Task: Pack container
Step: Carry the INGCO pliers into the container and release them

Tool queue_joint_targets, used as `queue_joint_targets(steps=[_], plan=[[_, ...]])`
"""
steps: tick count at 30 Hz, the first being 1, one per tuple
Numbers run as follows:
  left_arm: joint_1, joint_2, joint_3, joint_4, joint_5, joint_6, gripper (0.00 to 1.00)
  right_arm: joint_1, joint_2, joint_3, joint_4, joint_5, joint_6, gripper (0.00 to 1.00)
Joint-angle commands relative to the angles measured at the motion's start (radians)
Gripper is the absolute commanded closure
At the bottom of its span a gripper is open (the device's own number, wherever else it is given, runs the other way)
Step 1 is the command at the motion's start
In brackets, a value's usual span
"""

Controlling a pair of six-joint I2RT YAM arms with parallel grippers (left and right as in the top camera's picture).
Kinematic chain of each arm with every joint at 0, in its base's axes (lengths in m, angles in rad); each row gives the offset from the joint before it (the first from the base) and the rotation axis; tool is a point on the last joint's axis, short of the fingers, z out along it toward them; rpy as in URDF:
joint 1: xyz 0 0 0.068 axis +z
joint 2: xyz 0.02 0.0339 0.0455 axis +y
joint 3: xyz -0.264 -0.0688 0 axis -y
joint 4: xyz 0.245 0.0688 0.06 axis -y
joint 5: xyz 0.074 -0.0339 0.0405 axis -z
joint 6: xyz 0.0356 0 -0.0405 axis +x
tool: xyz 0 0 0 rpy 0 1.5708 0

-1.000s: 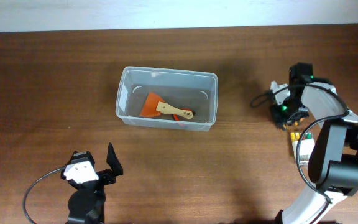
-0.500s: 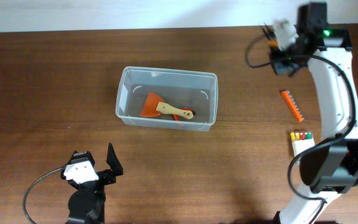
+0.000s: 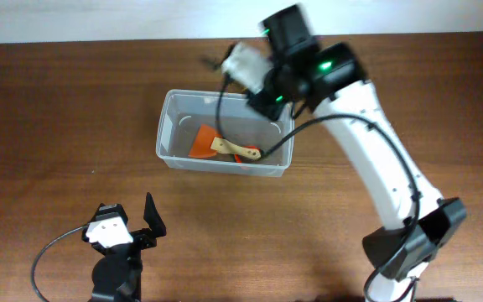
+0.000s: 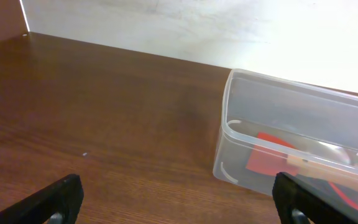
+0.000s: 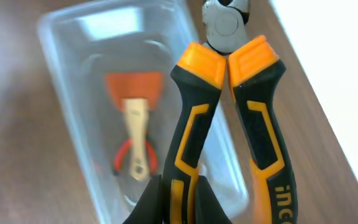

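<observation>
- Right fingers point(image 5: 146, 208) clamp orange-and-black-handled pliers point(image 5: 194, 124); the clear bluish rectangular plastic container point(image 3: 163, 126) lies below them.
- Left fingers point(image 4: 61, 196) gape wide.
- Released off-centre, the pliers could hit the rim and bounce out.

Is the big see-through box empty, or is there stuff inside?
Not empty. The container holds an orange scraper with a wooden handle, lying on its bottom.

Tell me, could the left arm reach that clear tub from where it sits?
Probably yes: only bare table lies between the left gripper and the container's near wall. The right gripper, holding pliers, hangs over the far rim.
</observation>
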Motion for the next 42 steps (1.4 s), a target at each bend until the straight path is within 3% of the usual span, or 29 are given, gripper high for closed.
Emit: queue_joint_targets(steps=[1,14,22,23,24,26,27,30,34,42], plan=[[-0.004,-0.006,-0.003,-0.002,-0.003,0.009,0.01,0.061,-0.019,-0.056,0.006,-0.013,-0.158,0.96],[-0.004,-0.006,-0.003,-0.002,-0.003,0.009,0.01,0.066,0.096,-0.339,0.227,-0.014,-0.172,0.96],[-0.004,-0.006,-0.003,-0.002,-0.003,0.009,0.01,0.048,0.171,-0.35,0.283,-0.012,-0.13,0.81],[-0.004,-0.006,-0.003,-0.002,-0.003,0.009,0.01,0.042,0.171,-0.35,0.289,-0.013,-0.108,0.64],[-0.004,-0.006,-0.003,-0.002,-0.003,0.009,0.01,0.035,0.171,-0.35,0.293,-0.012,-0.086,0.35],[-0.004,-0.006,-0.003,-0.002,-0.003,0.009,0.01,0.022,0.169,-0.346,0.294,-0.013,-0.03,0.11],[-0.004,-0.006,-0.003,-0.002,-0.003,0.009,0.01,0.013,0.167,-0.343,0.292,-0.013,-0.001,0.05],[-0.004,-0.006,-0.003,-0.002,-0.003,0.009,0.01,-0.025,0.145,-0.318,0.244,-0.013,0.077,0.0],[-0.004,-0.006,-0.003,-0.002,-0.003,0.009,0.01,-0.112,0.087,-0.245,0.064,0.01,0.13,0.01],[-0.004,-0.006,-0.003,-0.002,-0.003,0.009,0.01,-0.401,-0.009,-0.155,-0.235,0.203,0.197,0.01]])
